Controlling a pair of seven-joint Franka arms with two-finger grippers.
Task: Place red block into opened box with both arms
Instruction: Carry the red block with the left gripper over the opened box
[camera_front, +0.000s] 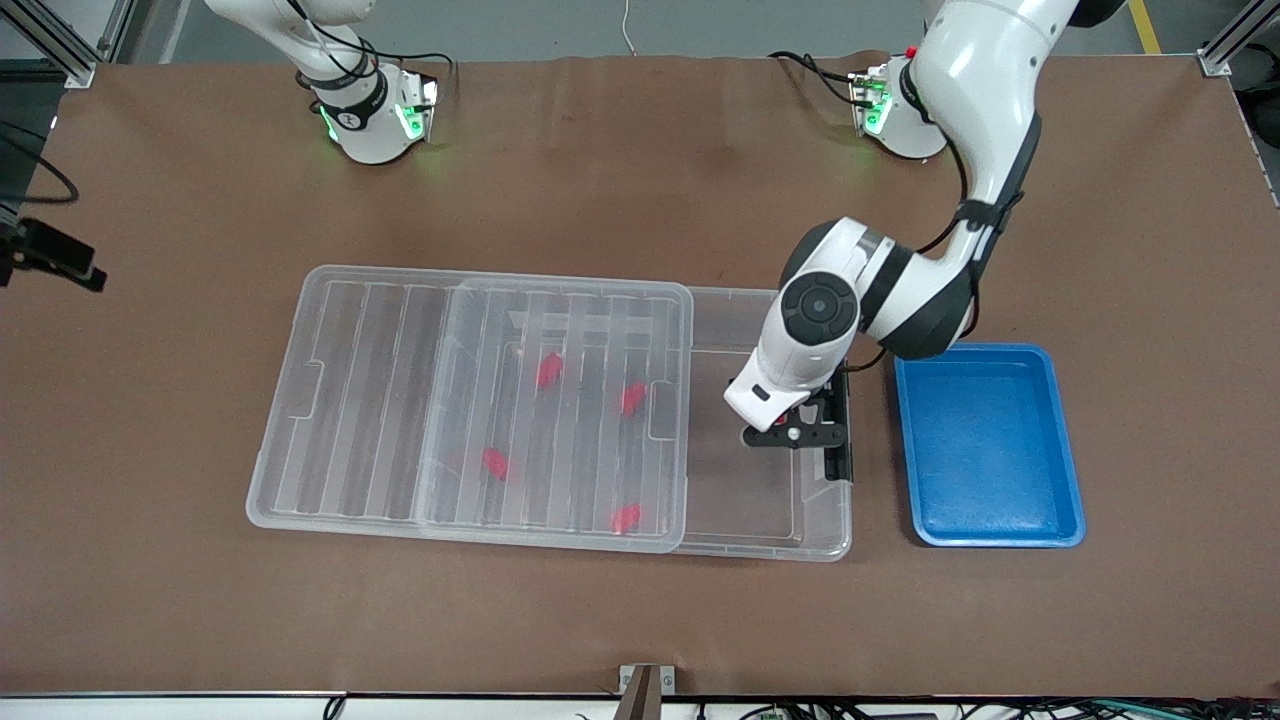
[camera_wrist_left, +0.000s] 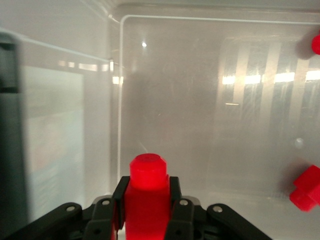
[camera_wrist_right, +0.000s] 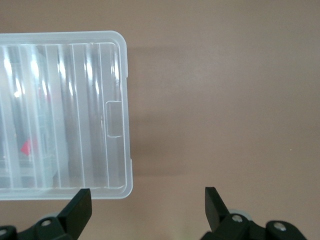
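My left gripper (camera_front: 795, 435) hangs low over the uncovered end of the clear box (camera_front: 770, 548), toward the left arm's end of the table. It is shut on a red block (camera_wrist_left: 147, 195), which stands stub end up between the fingers (camera_wrist_left: 120, 196). In the front view the wrist hides this block. The ribbed lid (camera_front: 400, 400) covers the rest of the box, and several more red blocks (camera_front: 549, 370) lie under it. My right gripper (camera_wrist_right: 147, 200) is open and empty, high over bare table by the lid's (camera_wrist_right: 65, 115) end. Its fingers show at the left edge of the front view.
A blue tray (camera_front: 985, 445) lies beside the box at the left arm's end, close to the black latch bar (camera_front: 838, 440). Two loose red blocks (camera_wrist_left: 306, 187) show on the box floor ahead of the left gripper. Brown table (camera_front: 640, 620) surrounds everything.
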